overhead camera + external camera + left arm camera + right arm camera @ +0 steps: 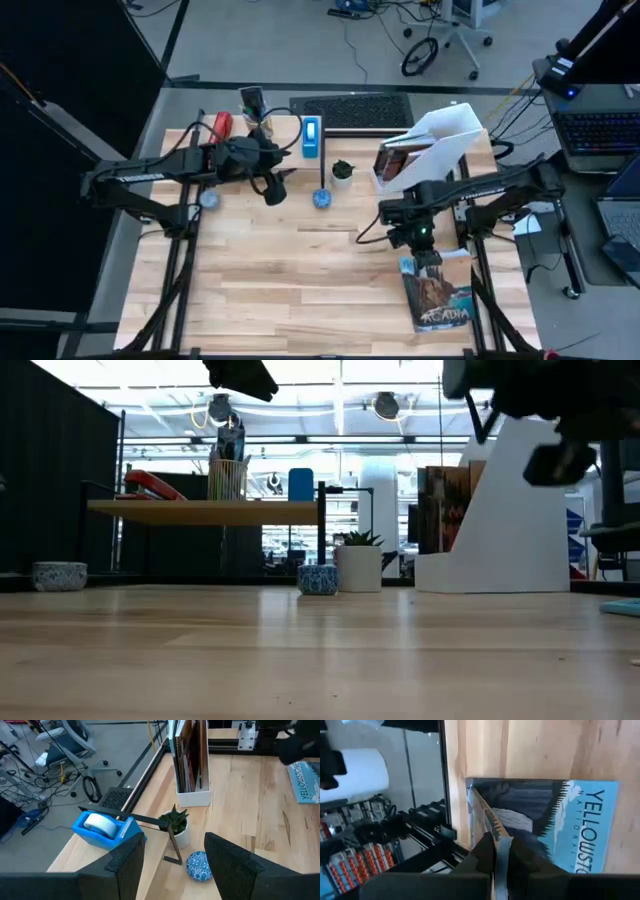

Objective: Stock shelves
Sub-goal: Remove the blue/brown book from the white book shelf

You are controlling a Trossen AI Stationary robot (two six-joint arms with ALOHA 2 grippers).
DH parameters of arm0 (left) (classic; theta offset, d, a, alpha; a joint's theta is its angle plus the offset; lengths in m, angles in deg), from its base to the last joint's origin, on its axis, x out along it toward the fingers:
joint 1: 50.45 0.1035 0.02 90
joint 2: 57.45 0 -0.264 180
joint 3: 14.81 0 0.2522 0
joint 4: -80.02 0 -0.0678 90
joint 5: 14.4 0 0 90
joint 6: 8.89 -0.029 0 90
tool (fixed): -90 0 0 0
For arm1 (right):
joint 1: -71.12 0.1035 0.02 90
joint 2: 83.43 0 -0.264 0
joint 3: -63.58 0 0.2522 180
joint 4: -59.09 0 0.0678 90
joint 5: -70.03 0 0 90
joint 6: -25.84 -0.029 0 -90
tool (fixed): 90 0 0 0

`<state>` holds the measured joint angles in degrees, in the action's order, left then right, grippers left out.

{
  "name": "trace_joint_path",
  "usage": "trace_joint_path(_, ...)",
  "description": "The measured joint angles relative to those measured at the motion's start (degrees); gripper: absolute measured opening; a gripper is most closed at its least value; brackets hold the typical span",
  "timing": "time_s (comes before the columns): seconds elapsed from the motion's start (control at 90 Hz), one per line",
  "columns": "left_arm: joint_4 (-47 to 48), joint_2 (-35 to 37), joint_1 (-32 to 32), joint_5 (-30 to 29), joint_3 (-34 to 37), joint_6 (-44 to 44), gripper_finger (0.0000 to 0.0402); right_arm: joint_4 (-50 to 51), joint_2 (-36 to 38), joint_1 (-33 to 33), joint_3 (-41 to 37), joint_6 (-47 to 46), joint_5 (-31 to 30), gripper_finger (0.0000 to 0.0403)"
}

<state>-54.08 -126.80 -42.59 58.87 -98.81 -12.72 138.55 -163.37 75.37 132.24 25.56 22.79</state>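
The shelves are a low wooden plank shelf (255, 135) and a white file holder (445, 140) with books in it. A red stapler (220, 124), a pencil cup (228, 478) and a blue tape dispenser (106, 827) sit on the plank. My left gripper (172, 862) hovers open above the plank's right end. My right gripper (426, 262) is shut on a book (437, 296) at the near right, which lies over a Yellowstone book (580, 820). My right gripper pinches the top book's far edge (492, 832) between its two fingers, coming from above and slanting toward the near edge. The book stretches away from the fingers toward the table's near edge. Whether that edge is lifted clear, I cannot tell.
A small potted plant (343, 172) and a blue patterned bowl (321, 199) stand between the plank and the file holder. A second bowl (208, 199) sits left of the plank. A keyboard (352, 108) lies at the far edge. The table's middle and near left are bare wood.
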Motion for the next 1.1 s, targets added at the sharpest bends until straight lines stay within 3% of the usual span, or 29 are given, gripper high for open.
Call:
trace_joint_path(0.222, 0.00, -0.01, 0.00, 0.01, 0.00, -0.03, 0.0194, -5.84, 0.00, -0.07, -4.43, -0.47, -1.30, 0.0008)
trace_joint_path(0.644, 0.01, 0.00, 0.01, 0.01, 0.00, -0.06, 0.0194, -7.52, 0.00, -0.07, -4.73, -3.60, -8.62, 0.0024)
trace_joint_path(1.1, 0.35, 0.00, 0.01, 0.01, 0.00, -0.06, 0.0194, -5.87, 0.00, -0.11, -4.77, -8.52, -12.12, 0.0159)
